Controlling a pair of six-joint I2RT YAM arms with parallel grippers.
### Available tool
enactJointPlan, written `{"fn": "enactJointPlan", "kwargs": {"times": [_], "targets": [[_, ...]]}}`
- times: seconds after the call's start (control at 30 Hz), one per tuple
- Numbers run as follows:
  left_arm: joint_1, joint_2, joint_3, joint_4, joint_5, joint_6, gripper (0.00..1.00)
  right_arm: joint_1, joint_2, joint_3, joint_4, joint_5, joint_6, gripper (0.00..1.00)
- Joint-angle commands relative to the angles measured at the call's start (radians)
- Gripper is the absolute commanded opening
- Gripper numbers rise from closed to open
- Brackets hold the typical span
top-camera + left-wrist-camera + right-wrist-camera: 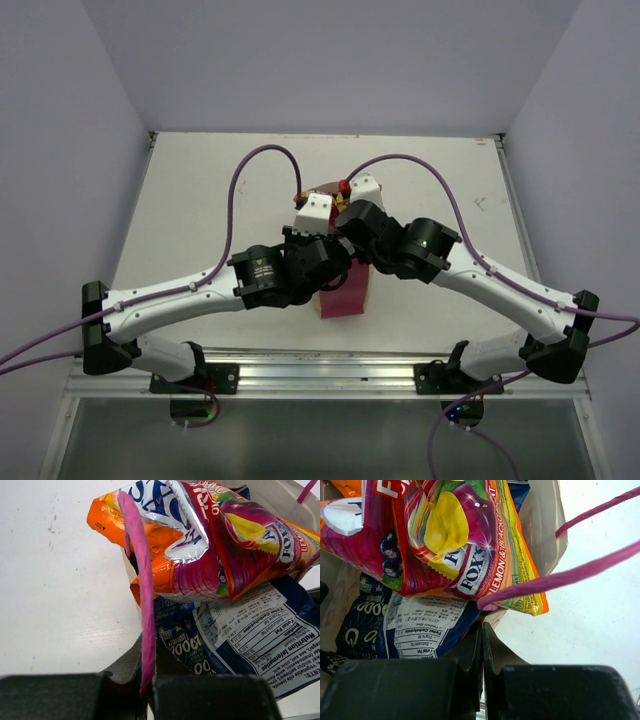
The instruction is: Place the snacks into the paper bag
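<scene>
The paper bag [342, 298] stands upright at the table's middle, its magenta base showing below both wrists. My left gripper [312, 222] and right gripper [352, 212] meet over its top. In the left wrist view my left gripper [145, 680] is shut on the bag's rim, with the pink cord handle [140, 570] between the jaws. My right gripper [482, 630] is shut on the opposite rim [545, 525]. Inside lie the pink-yellow candy packet [460, 545] on top, also in the left wrist view [240, 545], and the blue-white packet [415, 625] under it. The other snacks are mostly hidden.
An orange packet corner [347, 486] shows at the bag's far side. The white table [200, 200] spreads round the bag, with walls at the back and sides. Purple cables [250, 170] arch over both arms.
</scene>
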Motion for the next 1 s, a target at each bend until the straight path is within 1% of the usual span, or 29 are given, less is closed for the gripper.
{"fn": "enactJointPlan", "kwargs": {"times": [0.0, 0.03, 0.07, 0.1, 0.13, 0.17, 0.2, 0.23, 0.27, 0.3, 0.33, 0.37, 0.43, 0.47, 0.5, 0.6, 0.63, 0.67, 0.7, 0.73, 0.77, 0.8, 0.83, 0.87, 0.9, 0.97], "targets": [[0.002, -0.024, 0.074, 0.055, -0.074, 0.027, 0.0, -0.003, -0.023, 0.055, 0.0, 0.044, 0.01, 0.01], [0.002, -0.023, 0.074, 0.056, -0.075, 0.03, 0.0, -0.003, -0.026, 0.055, 0.0, 0.048, 0.009, 0.06], [0.002, -0.023, 0.079, 0.052, -0.075, 0.033, 0.0, -0.004, -0.025, 0.055, -0.008, 0.051, 0.01, 0.19], [0.002, -0.02, 0.083, 0.047, -0.078, 0.029, 0.0, -0.003, -0.026, 0.058, -0.013, 0.051, 0.01, 0.24], [0.002, -0.018, 0.089, 0.041, -0.085, 0.027, 0.03, -0.003, -0.025, 0.067, -0.019, 0.053, 0.015, 0.3], [0.002, -0.018, 0.112, 0.029, -0.089, 0.027, 0.12, -0.003, -0.028, 0.073, -0.029, 0.056, 0.016, 0.45], [0.002, -0.02, 0.125, 0.023, -0.101, 0.03, 0.27, -0.003, -0.029, 0.083, -0.034, 0.058, 0.018, 0.51], [0.002, -0.021, 0.14, 0.021, -0.108, 0.038, 0.35, -0.003, -0.033, 0.104, -0.04, 0.062, 0.015, 0.55], [0.002, -0.023, 0.169, 0.023, -0.115, 0.059, 0.44, -0.003, -0.036, 0.116, -0.052, 0.074, 0.012, 0.61], [0.0, -0.026, 0.187, 0.023, -0.133, 0.069, 0.63, -0.003, -0.039, 0.13, -0.06, 0.085, 0.012, 0.64], [-0.001, -0.027, 0.204, 0.024, -0.14, 0.079, 0.69, -0.003, -0.04, 0.159, -0.068, 0.093, 0.009, 0.66], [-0.003, -0.029, 0.224, 0.024, -0.147, 0.102, 0.73, -0.003, -0.042, 0.176, -0.089, 0.1, 0.009, 0.71], [-0.012, -0.03, 0.302, 0.021, -0.178, 0.122, 0.78, -0.003, -0.046, 0.234, -0.118, 0.136, 0.019, 0.73], [-0.017, -0.029, 0.339, 0.02, -0.195, 0.145, 0.79, -0.003, -0.049, 0.254, -0.158, 0.159, 0.03, 0.76], [-0.033, -0.032, 0.403, 0.015, -0.238, 0.153, 0.79, -0.003, -0.056, 0.274, -0.181, 0.215, 0.044, 0.77], [-0.038, -0.049, 0.493, -0.049, -0.31, 0.133, 0.85, -0.003, -0.066, 0.355, -0.284, 0.338, 0.108, 0.77], [-0.037, -0.064, 0.513, -0.075, -0.372, 0.128, 0.92, -0.003, -0.077, 0.385, -0.311, 0.431, 0.131, 0.76], [-0.035, -0.085, 0.504, -0.077, -0.394, 0.128, 0.96, -0.003, -0.082, 0.392, -0.357, 0.468, 0.137, 0.75], [-0.009, -0.151, 0.479, -0.074, -0.405, 0.131, 1.0, -0.003, -0.089, 0.399, -0.384, 0.517, 0.144, 0.77], [0.021, -0.194, 0.449, -0.06, -0.385, 0.142, 1.0, -0.003, -0.098, 0.403, -0.413, 0.591, 0.171, 0.79], [0.061, -0.243, 0.359, 0.002, -0.352, 0.186, 1.0, -0.003, -0.105, 0.4, -0.474, 0.632, 0.188, 0.83], [0.163, -0.353, 0.308, 0.044, -0.3, 0.217, 1.0, -0.004, -0.108, 0.399, -0.506, 0.659, 0.2, 0.88], [0.202, -0.404, 0.262, 0.138, -0.293, 0.26, 1.0, -0.004, -0.111, 0.403, -0.537, 0.695, 0.232, 0.91], [0.224, -0.45, 0.191, 0.167, -0.293, 0.336, 1.0, -0.004, -0.111, 0.406, -0.604, 0.706, 0.255, 0.94], [0.233, -0.507, 0.183, 0.168, -0.304, 0.348, 1.0, -0.006, -0.112, 0.406, -0.618, 0.712, 0.269, 0.97], [0.233, -0.526, 0.204, 0.084, -0.312, 0.343, 1.0, -0.006, -0.132, 0.385, -0.617, 0.691, 0.269, 0.99]]}}
